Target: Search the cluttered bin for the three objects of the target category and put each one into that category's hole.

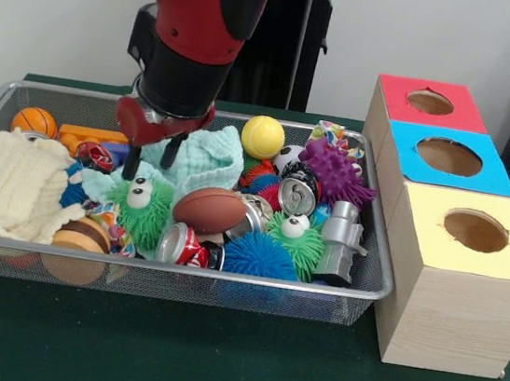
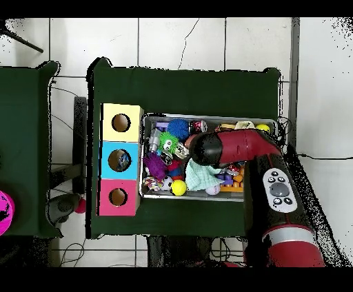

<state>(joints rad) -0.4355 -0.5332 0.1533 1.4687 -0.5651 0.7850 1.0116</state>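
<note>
The wire-mesh bin point(image 1: 372, 262) is full of mixed toys, balls, crushed cans and cloths. My gripper point(image 1: 152, 160) is open and empty. It hangs low in the left middle of the bin, just above a green fuzzy ball with eyes point(image 1: 141, 202) and beside a mint cloth point(image 1: 205, 154). A brown football point(image 1: 209, 209) lies just right of it. The blue-panelled hole point(image 1: 448, 157) is the middle one of the wooden box, right of the bin. In the overhead view the arm point(image 2: 207, 148) hides the gripper; the bin's rim point(image 2: 207, 116) and the blue hole point(image 2: 119, 160) show.
The red-panelled hole point(image 1: 429, 102) and the yellow-panelled hole point(image 1: 475, 231) flank the blue one. A yellow ball point(image 1: 262, 136), a purple spiky ball point(image 1: 337, 173), a blue fuzzy ball point(image 1: 260, 255), a basketball point(image 1: 34, 120) and a cream cloth point(image 1: 16, 183) lie in the bin.
</note>
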